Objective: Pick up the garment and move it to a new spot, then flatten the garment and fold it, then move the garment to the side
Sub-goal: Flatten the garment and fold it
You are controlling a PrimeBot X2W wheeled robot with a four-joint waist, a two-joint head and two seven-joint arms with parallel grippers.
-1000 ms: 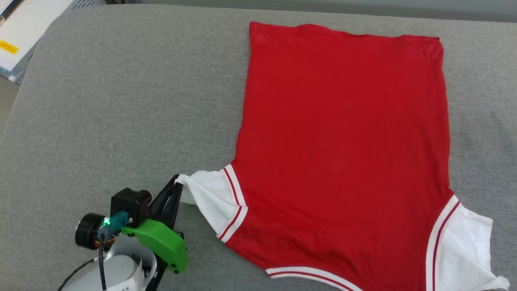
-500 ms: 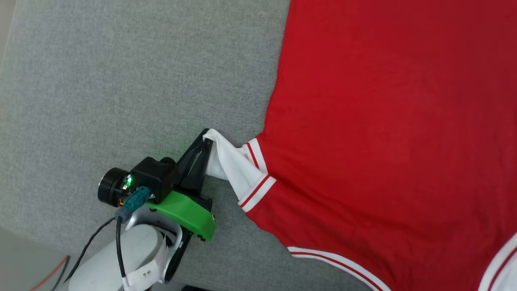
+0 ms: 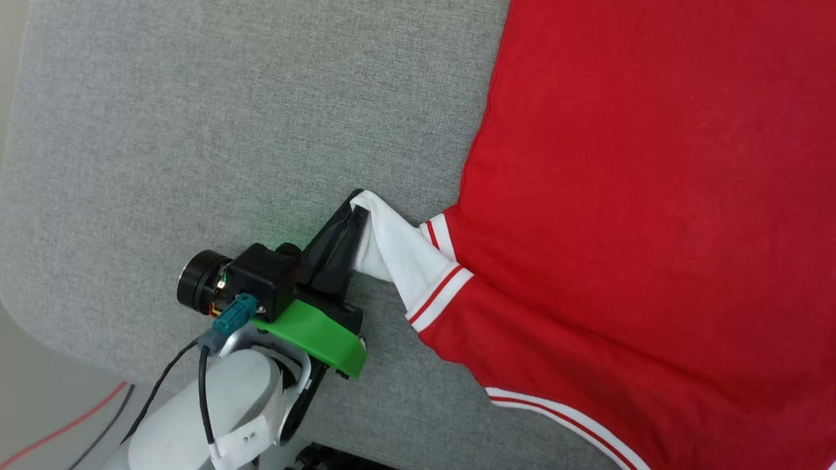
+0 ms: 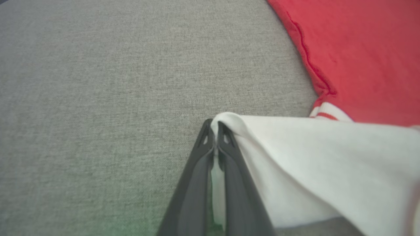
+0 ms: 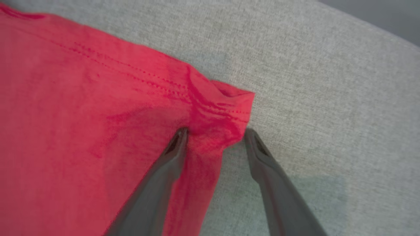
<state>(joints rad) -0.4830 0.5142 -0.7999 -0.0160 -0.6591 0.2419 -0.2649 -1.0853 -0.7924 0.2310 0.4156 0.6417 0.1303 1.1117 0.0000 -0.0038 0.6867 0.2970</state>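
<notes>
1. Grey woven upholstery (image 3: 196, 130) runs under the whole scene. Over the past second the head camera has swung in closer and turned, so the framing has shifted rather than the cloth.
2. The garment (image 3: 653, 196) lies spread on the pad's right side, well clear of its left edge, with a plain red face up. No lettering can be read on it.
3. Its white sleeve (image 3: 405, 254), red-striped at the seam, is drawn into a narrower, tauter fold than a second ago and stretches out leftward.
4. The left gripper (image 3: 358, 199) stays pinched tight on the sleeve's tip, with cloth sandwiched between its closed fingers.
5. The right gripper (image 5: 216, 131) stands spread wide astride the red hem corner (image 5: 229, 98). One finger rests on the cloth and the other on the pad just beside the edge, so it holds nothing. A second hold looks close, which would give the two-point hold that lifting or folding needs.
6. A white tag (image 3: 241, 440) on the left forearm carries dark marks too small to read.
</notes>
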